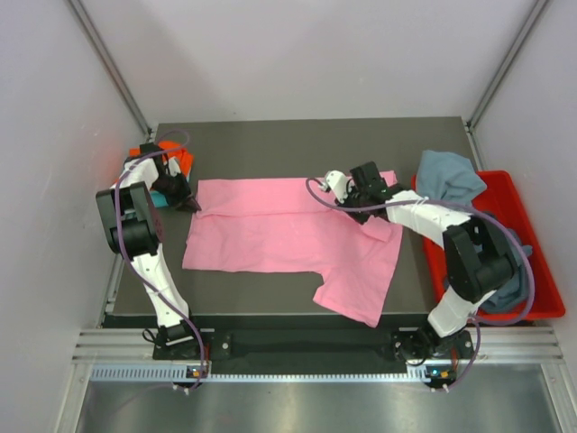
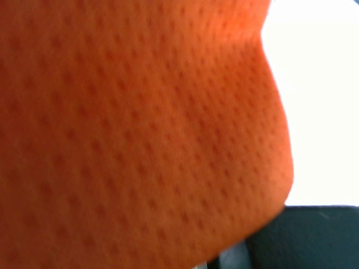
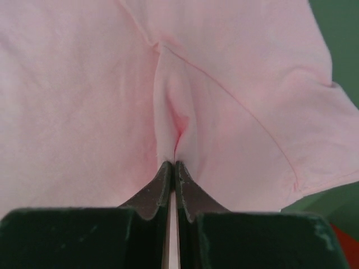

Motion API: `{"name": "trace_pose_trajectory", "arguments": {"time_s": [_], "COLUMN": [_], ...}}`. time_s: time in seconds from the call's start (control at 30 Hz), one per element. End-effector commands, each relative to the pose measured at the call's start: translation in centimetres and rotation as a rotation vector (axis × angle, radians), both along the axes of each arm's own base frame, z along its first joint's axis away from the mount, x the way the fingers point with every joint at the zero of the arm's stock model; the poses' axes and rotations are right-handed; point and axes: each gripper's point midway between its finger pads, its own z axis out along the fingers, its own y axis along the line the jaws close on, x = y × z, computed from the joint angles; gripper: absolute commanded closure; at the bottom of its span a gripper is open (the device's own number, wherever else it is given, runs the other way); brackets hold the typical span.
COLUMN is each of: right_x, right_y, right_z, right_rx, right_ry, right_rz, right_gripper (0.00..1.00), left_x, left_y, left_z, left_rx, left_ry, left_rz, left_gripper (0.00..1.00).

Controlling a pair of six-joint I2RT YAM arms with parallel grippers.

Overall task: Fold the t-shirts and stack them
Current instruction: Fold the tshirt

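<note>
A large pink t-shirt (image 1: 279,236) lies spread on the dark table (image 1: 297,140), one sleeve hanging toward the near edge. My right gripper (image 1: 335,191) sits on the shirt's far right part. In the right wrist view it (image 3: 173,163) is shut on a pinched fold of the pink t-shirt (image 3: 84,101). My left gripper (image 1: 190,206) is at the shirt's far left corner. An orange t-shirt (image 1: 182,161) and a teal one (image 1: 160,197) lie beside it. The left wrist view is filled with orange t-shirt fabric (image 2: 140,129), which hides the jaws.
A red plastic bin (image 1: 534,236) stands at the table's right edge. A grey-blue t-shirt (image 1: 446,175) is draped over its far left rim and a dark slate one (image 1: 510,290) lies inside. White walls enclose the table on three sides.
</note>
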Motion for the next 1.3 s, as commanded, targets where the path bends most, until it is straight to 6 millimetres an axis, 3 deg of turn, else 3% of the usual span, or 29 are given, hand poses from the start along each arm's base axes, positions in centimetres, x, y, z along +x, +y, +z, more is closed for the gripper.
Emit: {"name": "trace_pose_trajectory", "arguments": {"time_s": [0.0,0.2,0.37,0.43,0.5,0.67,0.83,1.0,1.17,1.2,1.27], "right_x": [0.2,-3.0,-5.7,-6.4,-5.7,-3.4,0.0,1.7,5.7,6.4,8.3], "right_y": [2.6,4.8,5.2,5.1,4.6,1.7,-5.1,-9.9,-11.5,-11.7,-11.8], "right_z": [5.8,5.5,3.4,2.8,2.9,4.7,6.7,5.6,5.6,4.8,5.8], "right_rx": [0.159,0.236,0.243,0.235,0.227,0.229,0.396,0.456,0.482,0.478,0.494], "right_ry": [-0.048,0.047,0.147,0.164,0.134,0.049,0.072,0.093,0.031,0.048,0.022], "right_rz": [0.011,0.082,0.121,0.12,0.071,-0.063,-0.426,-0.608,-0.642,-0.658,-0.659], "right_gripper": [1.0,1.0,1.0,0.75,0.62,0.61,0.61,0.61,0.61,0.61,0.61], "left_x": [0.8,0.9,0.8,0.7,0.8,0.7,0.8,2.4,5.5,6.3,7.0], "left_y": [-0.1,-0.1,-0.2,-0.2,-0.2,-0.2,-0.3,-0.2,-0.2,-0.1,-0.3], "left_z": [1.2,1.4,1.8,1.9,2.1,2.3,2.4,3.5,5.4,6.1,6.1], "left_rx": [-0.009,-0.006,0.0,0.003,0.005,0.003,-0.002,-0.009,-0.018,-0.011,-0.027], "left_ry": [-0.055,-0.063,-0.07,-0.069,-0.077,-0.079,-0.082,-0.134,-0.238,-0.271,-0.292], "left_rz": [0.002,0.0,-0.005,-0.005,-0.005,-0.007,-0.014,-0.046,-0.1,-0.113,-0.137], "left_gripper": [0.78,0.78,0.78,0.78,0.78,0.78,0.78,0.78,0.78,0.78,0.78]}}
